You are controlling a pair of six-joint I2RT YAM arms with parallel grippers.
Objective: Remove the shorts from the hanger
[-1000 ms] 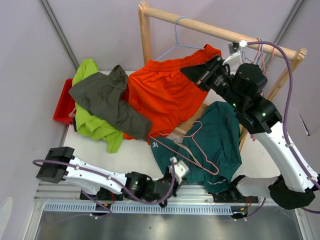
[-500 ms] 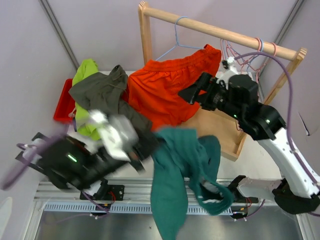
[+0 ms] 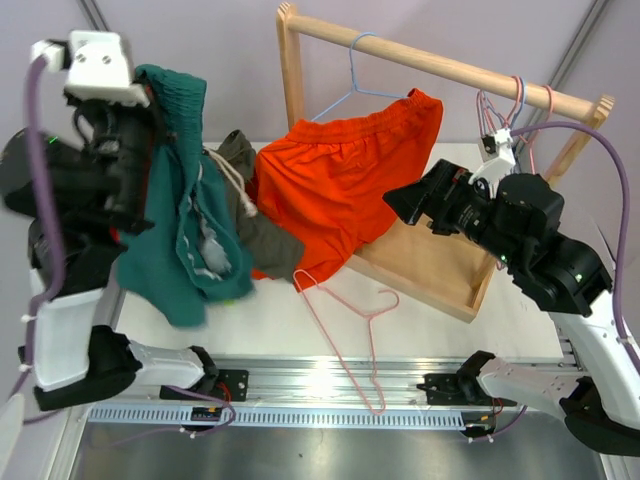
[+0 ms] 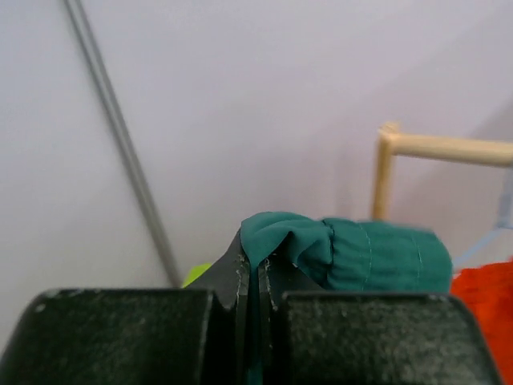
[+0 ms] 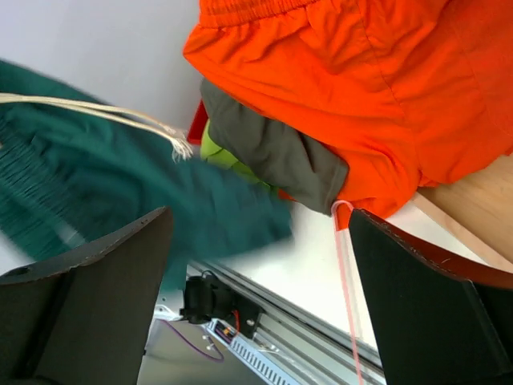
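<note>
white table (image 3: 290,320); pink hanger (image 3: 352,310); lilac walls (image 3: 200,60)

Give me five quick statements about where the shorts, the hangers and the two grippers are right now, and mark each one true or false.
1. The left gripper is shut on the teal shorts. True.
2. The orange shorts lie flat on the table, off any hanger. False: they hang from the blue hanger on the wooden rail.
3. The right gripper is open and holds nothing. True.
4. The pink hanger on the table carries the teal shorts. False: it lies bare.
5. The dark grey shorts hang from the rail. False: they lie in the pile beside the orange shorts.
</note>
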